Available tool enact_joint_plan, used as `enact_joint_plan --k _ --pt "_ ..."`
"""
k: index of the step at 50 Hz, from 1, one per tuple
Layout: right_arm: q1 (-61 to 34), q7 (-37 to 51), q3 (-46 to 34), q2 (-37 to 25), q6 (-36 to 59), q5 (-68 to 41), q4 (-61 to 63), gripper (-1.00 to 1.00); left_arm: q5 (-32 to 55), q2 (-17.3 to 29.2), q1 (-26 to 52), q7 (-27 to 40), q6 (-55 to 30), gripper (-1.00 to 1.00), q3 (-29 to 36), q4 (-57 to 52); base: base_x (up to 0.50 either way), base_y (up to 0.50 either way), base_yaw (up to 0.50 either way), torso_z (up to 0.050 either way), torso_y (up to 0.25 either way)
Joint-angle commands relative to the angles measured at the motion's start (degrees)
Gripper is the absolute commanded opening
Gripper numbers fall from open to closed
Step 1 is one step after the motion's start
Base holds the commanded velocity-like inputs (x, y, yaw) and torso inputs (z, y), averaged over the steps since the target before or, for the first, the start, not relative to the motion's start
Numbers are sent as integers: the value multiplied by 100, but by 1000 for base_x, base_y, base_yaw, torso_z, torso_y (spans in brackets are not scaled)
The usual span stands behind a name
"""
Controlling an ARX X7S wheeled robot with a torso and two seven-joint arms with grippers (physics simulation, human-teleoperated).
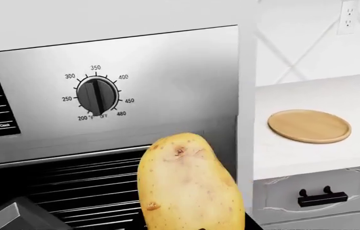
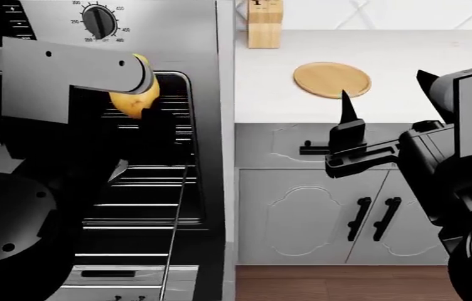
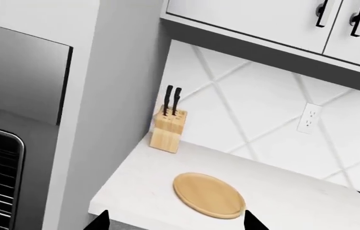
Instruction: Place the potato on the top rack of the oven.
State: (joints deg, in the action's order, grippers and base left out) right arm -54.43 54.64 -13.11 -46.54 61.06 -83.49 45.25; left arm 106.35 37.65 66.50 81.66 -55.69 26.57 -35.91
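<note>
My left gripper (image 2: pixel 141 95) is shut on the potato (image 2: pixel 134 94), a yellow-tan oval with brown spots, and holds it at the upper part of the oven's open black cavity. In the left wrist view the potato (image 1: pixel 189 187) fills the foreground and hides the fingertips. Behind it are the silver wire racks (image 1: pixel 84 187), and above it the oven's (image 1: pixel 167 62) steel panel with the black dial (image 1: pixel 97 96). Whether the potato touches a rack cannot be told. My right gripper (image 2: pixel 385 91) is open and empty, in front of the counter to the right of the oven (image 2: pixel 169 37).
A round wooden board (image 2: pixel 331 79) lies on the white counter (image 2: pixel 420 50), with a knife block (image 2: pixel 265 24) behind it by the oven's side wall. White cabinets with black handles (image 2: pixel 374 219) stand below the counter. The oven door (image 2: pixel 118 276) hangs open, low in front.
</note>
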Motion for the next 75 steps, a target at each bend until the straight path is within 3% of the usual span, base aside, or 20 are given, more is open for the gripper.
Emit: enact_joint_plan --k 1,31,49,63,75 --pt "31 25 2 -41 -37 -14 31 100 3 13 -3 -3 91 -100 38 -13 0 367 0 0 0" --pt "13 246 -26 -120 -83 -213 155 100 42 117 -27 -25 191 -100 94 -144 0 354 0 0 0" --pt "151 256 56 -196 -221 -194 208 100 -129 240 -242 -155 232 -100 139 24 0 10 0 0 0" --pt "212 245 68 -220 -287 -157 233 100 -597 562 -755 -656 229 -100 122 388 0 0 0 0 0" --pt "202 241 46 -234 -300 -122 210 100 -1157 414 -1167 -1161 530 -100 90 713 0 0 0 0 0"
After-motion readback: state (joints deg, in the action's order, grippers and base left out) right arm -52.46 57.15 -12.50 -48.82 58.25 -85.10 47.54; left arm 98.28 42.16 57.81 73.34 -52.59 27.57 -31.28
